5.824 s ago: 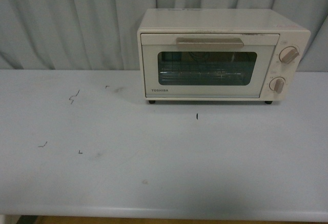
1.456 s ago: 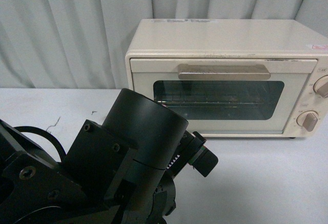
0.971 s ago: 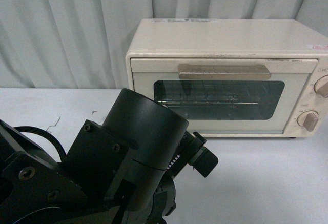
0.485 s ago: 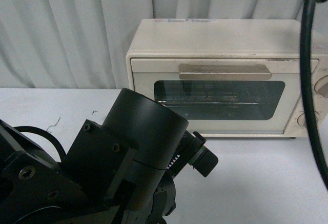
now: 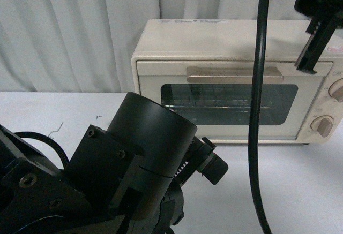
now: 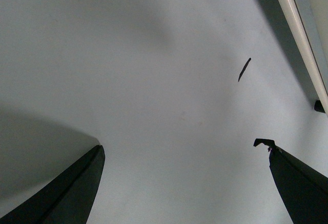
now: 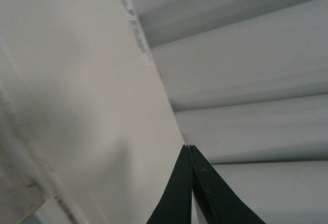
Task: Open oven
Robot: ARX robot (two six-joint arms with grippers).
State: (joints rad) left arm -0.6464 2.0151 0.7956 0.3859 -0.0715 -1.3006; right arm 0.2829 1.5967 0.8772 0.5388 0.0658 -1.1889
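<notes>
Nearest, the bulky black left arm (image 5: 123,175) low over a pale grey table (image 5: 300,191). In the wrist view, left gripper (image 6: 180,147) spread wide above a short black pen mark (image 6: 244,69). Further back on the table, against a pleated grey curtain (image 5: 69,30), the cream oven (image 5: 214,38), door shut. Over its top, right gripper (image 7: 188,152) pressed together, a black cable (image 5: 256,137) hanging before the door. Printed strip (image 7: 134,24) on the oven's top, too blurred to read.

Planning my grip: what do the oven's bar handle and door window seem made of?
Beige bar handle: probably satin plastic or coated metal, showing only dull sheen. Dark rectangular door window: glossy glass, see-through to the wire rack.
</notes>
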